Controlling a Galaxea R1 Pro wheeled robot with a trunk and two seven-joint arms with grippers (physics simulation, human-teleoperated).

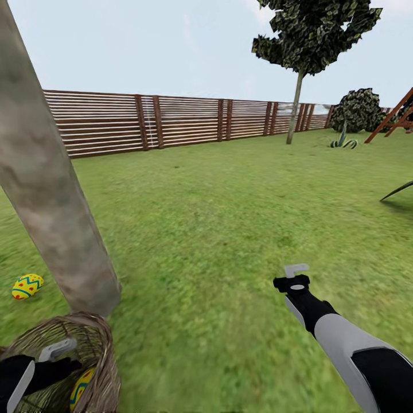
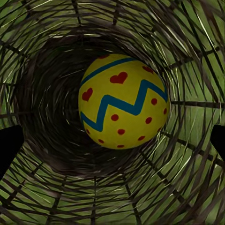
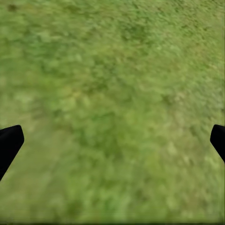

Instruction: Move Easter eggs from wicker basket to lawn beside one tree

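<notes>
Our left gripper point(image 2: 112, 140) hangs inside the wicker basket point(image 1: 97, 344) with its fingers spread wide and gripping nothing, lined up, we judge, to close around the Easter egg point(image 2: 123, 101) lying at the bottom. That egg's zigzag band crosses the face turned toward us, though we cannot tell for sure which way its long axis runs. Beyond the basket a second egg point(image 1: 27, 285) lies on its side on the lawn point(image 1: 229, 218) beside the tree point(image 1: 51, 218), while our right gripper point(image 1: 295, 274) hovers open and unladen over bare grass.
</notes>
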